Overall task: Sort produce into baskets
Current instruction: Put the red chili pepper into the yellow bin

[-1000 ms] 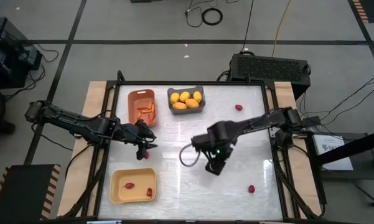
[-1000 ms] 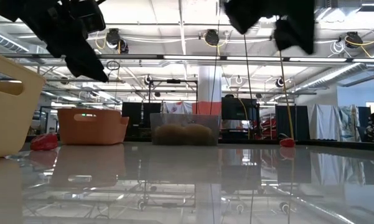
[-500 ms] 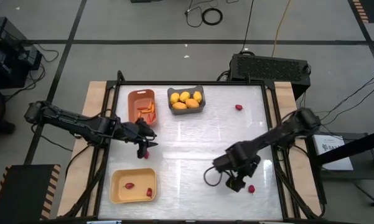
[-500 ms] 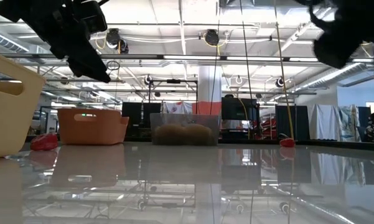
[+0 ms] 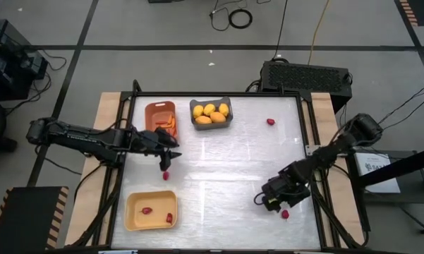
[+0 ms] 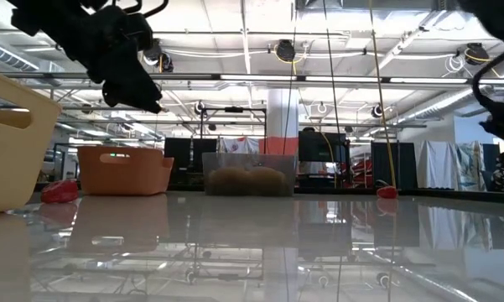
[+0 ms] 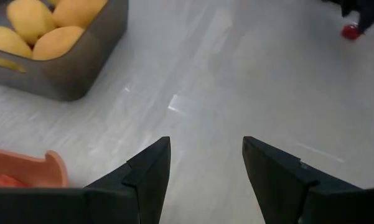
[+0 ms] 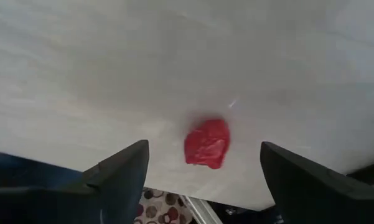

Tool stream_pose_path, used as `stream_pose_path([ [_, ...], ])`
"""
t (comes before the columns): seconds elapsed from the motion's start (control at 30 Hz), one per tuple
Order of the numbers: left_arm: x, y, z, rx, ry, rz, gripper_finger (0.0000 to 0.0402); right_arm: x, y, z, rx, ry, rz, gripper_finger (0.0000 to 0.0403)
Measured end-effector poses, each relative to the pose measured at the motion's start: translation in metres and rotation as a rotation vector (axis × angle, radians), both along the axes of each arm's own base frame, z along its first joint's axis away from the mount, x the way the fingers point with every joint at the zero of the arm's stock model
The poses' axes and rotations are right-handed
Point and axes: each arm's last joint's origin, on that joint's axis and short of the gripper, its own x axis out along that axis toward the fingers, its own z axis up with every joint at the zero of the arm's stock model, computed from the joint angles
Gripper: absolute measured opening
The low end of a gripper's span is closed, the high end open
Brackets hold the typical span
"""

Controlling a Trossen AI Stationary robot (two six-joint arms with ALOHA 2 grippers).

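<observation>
From where I stand, the left gripper (image 5: pixel 171 143) hovers spread and empty just right of the shallow orange-brown plastic basket (image 5: pixel 160 121). Far right of that basket, the right gripper (image 5: pixel 271 203) gapes over a small, light, probably squashy red piece (image 8: pixel 207 143) on the table (image 5: pixel 219 169); pinch its middle gently.

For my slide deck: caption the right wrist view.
Open right gripper poised over a red piece near the white table's edge.

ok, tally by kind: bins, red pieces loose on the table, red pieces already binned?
Bins: 3
Red pieces on table: 3
Red pieces in yellow bin: 2
Total: 8
</observation>
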Motion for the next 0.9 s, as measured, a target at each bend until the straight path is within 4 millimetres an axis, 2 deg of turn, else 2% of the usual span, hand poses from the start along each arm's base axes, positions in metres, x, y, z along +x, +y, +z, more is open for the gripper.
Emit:
stream_pose_path([
  [0.33, 0.000, 0.008, 0.000, -0.010, -0.001, 0.039, 0.0207, -0.015, 0.011, -0.011, 0.001, 0.035, -0.009, 0.0265],
  [0.7, 0.000, 0.009, 0.000, -0.014, -0.002, 0.049, 0.0207, -0.018, 0.017, -0.012, -0.015, 0.034, -0.020, 0.0195],
  [0.9, 0.000, 0.009, 0.000, -0.011, -0.001, 0.046, 0.0207, -0.016, 0.018, -0.018, -0.039, 0.042, -0.026, 0.0149],
])
